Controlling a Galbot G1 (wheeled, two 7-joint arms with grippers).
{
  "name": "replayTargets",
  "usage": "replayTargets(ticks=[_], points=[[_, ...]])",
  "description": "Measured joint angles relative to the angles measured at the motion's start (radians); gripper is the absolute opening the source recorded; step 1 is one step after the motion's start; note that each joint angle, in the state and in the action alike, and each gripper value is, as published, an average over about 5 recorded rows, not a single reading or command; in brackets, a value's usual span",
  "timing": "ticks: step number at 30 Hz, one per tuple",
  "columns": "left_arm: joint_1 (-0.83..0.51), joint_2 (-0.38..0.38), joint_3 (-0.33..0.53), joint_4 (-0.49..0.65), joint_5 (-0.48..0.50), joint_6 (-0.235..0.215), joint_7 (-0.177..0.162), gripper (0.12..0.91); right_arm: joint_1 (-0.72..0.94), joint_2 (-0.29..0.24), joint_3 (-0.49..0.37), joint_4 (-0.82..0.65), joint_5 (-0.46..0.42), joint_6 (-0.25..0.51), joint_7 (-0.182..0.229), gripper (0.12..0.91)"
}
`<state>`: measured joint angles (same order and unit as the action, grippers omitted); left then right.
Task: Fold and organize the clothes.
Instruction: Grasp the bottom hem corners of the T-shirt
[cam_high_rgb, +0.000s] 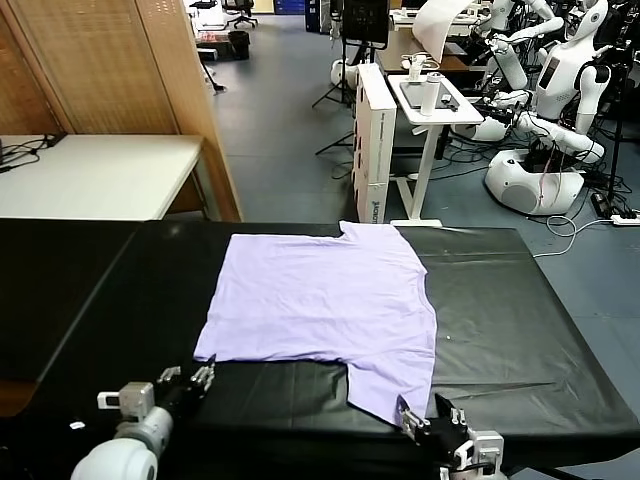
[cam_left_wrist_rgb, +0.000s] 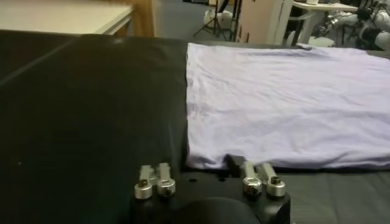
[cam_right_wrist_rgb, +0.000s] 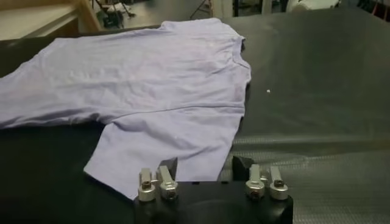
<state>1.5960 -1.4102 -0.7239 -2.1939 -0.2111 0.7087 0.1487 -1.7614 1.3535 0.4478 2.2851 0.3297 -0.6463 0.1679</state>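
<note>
- Fingers of the left gripper (cam_high_rgb: 203, 377) stood part open at the near left corner of the T-shirt (cam_high_rgb: 325, 300); in the left wrist view one fingertip (cam_left_wrist_rgb: 234, 164) hovered above the hem, and no fold of cloth was pinched.
- Fingers of the right gripper (cam_right_wrist_rgb: 204, 167) stood part open astride the near edge of the sleeve (cam_high_rgb: 395, 380), not visibly clamped on it.
- Lying flat and spread on the black table (cam_high_rgb: 510, 310), plain side up, the shirt had its collar at the right edge.
- Thin and limp, it would likely sag and wrinkle when lifted; pinching hem corner and sleeve edge together looked soundest.
</note>
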Motion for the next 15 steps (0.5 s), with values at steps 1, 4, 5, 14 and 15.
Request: replayTargets(ticks=[1,4,5,14,15], points=[[0.007,0.002,-0.003,-0.01,0.008,0.012,0.006,0.372,-0.001,0.0,0.0,0.001,-0.001,0.0,-0.001,0.33],[0.031,0.011,-0.009,-0.048,0.044,0.028,0.031,0.29,-0.007,0.0,0.0,0.006,-0.001,-0.001,-0.004,0.187],[0.041,0.015,-0.01,-0.063,0.057,0.028,0.04,0.268,-0.009,0.0,0.0,0.009,-0.001,-0.001,-0.004,0.167],[0.136,0.044,-0.027,-0.181,0.178,0.028,0.101,0.209,-0.028,-0.007,0.019,0.035,0.001,-0.009,-0.006,0.14],[0.143,0.044,-0.028,-0.191,0.179,0.028,0.103,0.208,-0.03,-0.008,0.022,0.038,0.001,-0.009,-0.006,0.14]])
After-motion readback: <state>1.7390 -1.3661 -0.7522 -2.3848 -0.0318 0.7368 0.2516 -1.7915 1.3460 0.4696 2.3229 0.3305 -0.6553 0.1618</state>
